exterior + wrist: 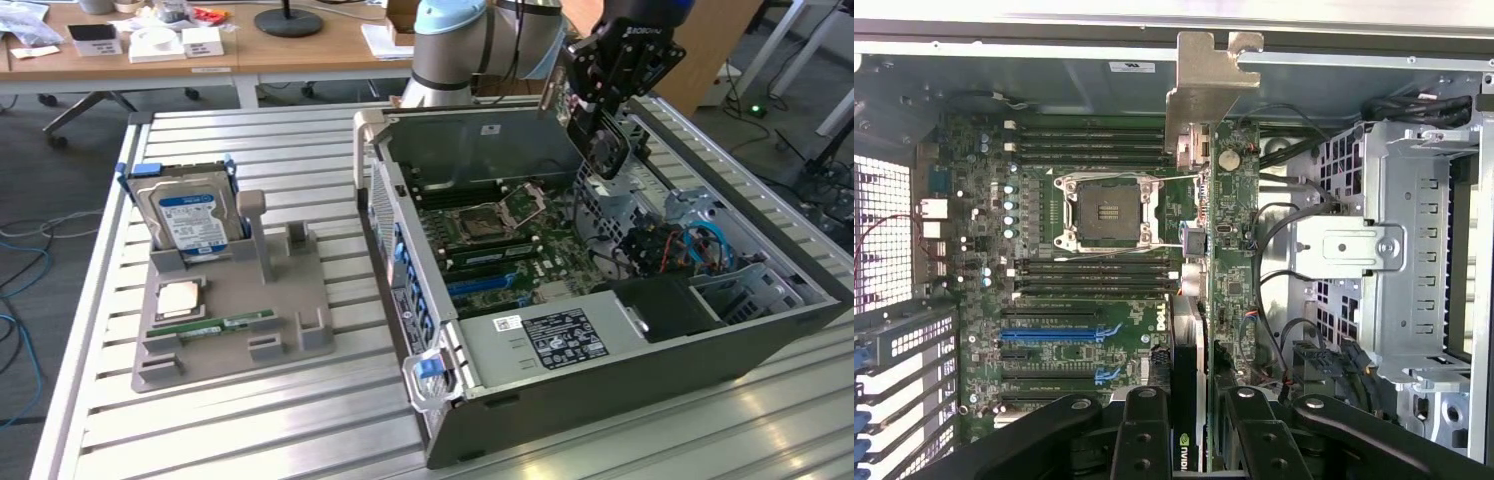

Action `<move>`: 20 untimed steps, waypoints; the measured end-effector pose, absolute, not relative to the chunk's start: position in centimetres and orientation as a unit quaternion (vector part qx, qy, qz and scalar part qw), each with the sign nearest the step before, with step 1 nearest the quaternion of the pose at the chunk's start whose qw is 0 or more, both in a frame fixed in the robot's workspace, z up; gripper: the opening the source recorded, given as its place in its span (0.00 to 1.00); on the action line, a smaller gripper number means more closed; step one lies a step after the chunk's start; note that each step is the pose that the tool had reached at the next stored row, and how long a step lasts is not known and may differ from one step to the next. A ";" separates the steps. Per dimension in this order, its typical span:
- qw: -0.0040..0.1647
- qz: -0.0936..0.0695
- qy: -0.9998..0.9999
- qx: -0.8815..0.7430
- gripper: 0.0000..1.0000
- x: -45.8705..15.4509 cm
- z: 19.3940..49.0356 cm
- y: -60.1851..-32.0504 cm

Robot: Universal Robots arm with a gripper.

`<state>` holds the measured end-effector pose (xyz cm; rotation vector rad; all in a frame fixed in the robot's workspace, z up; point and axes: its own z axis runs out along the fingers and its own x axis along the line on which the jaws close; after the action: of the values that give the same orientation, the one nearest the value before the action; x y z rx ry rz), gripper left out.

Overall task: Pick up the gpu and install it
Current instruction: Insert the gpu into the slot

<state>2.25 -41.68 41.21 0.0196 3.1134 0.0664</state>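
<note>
The gripper [1199, 432] is clamped on the gpu [1234, 260] by its flat sides, over the computer case [641, 400]. It looks thin, light, easily broken.

Thin gpu [1234, 255], edge-on, bracketed, over the open case [1054, 95].

gpu [1234, 262] seemingly green, hard drive [191, 221] label blue
</note>
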 end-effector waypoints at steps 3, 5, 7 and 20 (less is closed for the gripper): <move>0.014 0.021 1.000 0.006 0.26 2.2 41.2 -41.7; 0.014 0.021 1.000 0.004 0.26 2.2 41.2 -41.7; 0.014 0.021 1.000 0.000 0.26 2.2 41.2 -41.7; 0.012 0.022 0.998 -0.051 0.26 2.2 41.2 -41.7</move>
<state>2.24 -41.68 41.20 -0.1597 3.1119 0.0689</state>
